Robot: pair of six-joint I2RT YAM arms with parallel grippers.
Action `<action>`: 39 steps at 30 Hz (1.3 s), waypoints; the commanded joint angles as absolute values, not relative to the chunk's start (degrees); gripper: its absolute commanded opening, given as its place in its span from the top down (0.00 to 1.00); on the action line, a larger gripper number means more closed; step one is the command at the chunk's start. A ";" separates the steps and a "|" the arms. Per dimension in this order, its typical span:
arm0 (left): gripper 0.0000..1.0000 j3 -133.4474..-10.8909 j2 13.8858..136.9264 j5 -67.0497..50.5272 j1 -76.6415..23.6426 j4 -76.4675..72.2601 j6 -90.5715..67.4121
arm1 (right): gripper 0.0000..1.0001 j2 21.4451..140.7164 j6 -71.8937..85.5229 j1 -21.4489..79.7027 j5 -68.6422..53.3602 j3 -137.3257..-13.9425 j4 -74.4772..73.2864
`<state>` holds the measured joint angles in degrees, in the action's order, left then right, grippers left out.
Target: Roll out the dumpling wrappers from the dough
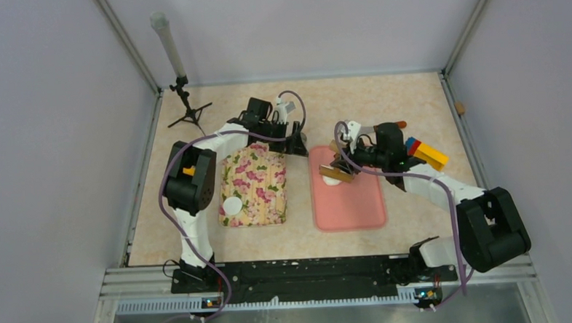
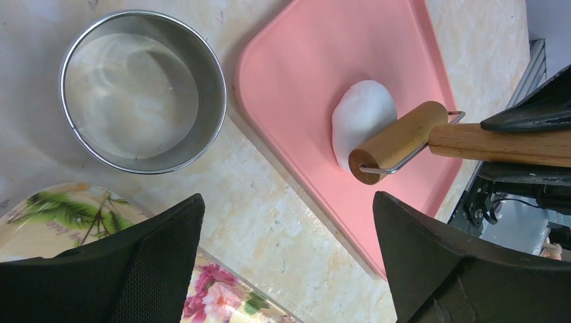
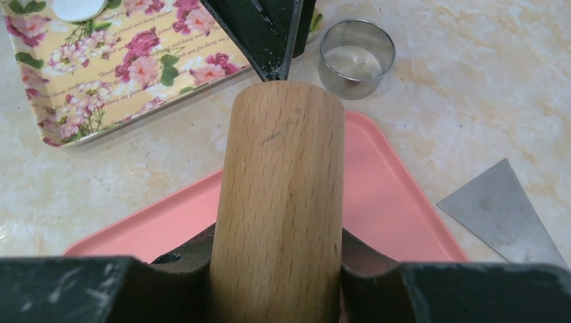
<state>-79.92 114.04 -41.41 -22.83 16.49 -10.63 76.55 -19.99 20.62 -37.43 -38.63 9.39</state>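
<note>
The dough point(image 2: 362, 118), a thick white oval, is seen on the pink board point(image 2: 303, 60), with the drum of the wooden roller point(image 2: 397, 142) pressed against one edge. The roller's handle is clamped between the right fingers point(image 3: 471, 289). The left fingers point(image 2: 155, 259) are spread wide and hold nothing, poised over the counter point(image 2: 269, 208) between the board and the floral tray point(image 1: 253, 185). One finished dumpling wrapper point(image 1: 232, 205) is laid on that tray, and the metal ring cutter point(image 2: 217, 87) stands on the counter just beside the board's corner.

Rolling appears barely begun, as the piece is judged too thick and narrow for cutting. The drum would best be kept level and drawn across the whole piece with light, even pressure, from the middle outward and in more than one direction. That way a uniform sheet is formed and kept well inside the board's edge.
</note>
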 commanded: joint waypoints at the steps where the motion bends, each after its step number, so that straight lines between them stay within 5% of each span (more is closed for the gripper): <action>1: 0.06 -79.92 110.97 -43.69 -22.34 14.17 -11.22 | 1.00 77.60 -23.01 21.41 -36.30 -38.23 -3.10; 19: 0.06 -79.15 109.94 -45.14 -21.93 13.09 -12.30 | 1.00 78.49 -20.69 21.36 -37.49 -39.39 -5.35; 29: 0.05 -80.82 107.89 -45.46 -19.06 16.27 -8.77 | 1.00 68.76 -0.70 18.46 -42.28 -41.69 16.30; 39: 0.05 -81.91 105.64 -45.40 -17.58 25.44 -0.54 | 1.00 74.60 3.00 17.75 -27.04 -37.39 20.34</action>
<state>-80.36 109.43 -44.95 -17.39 21.50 -4.86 72.25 2.00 18.13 -34.96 -39.53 16.01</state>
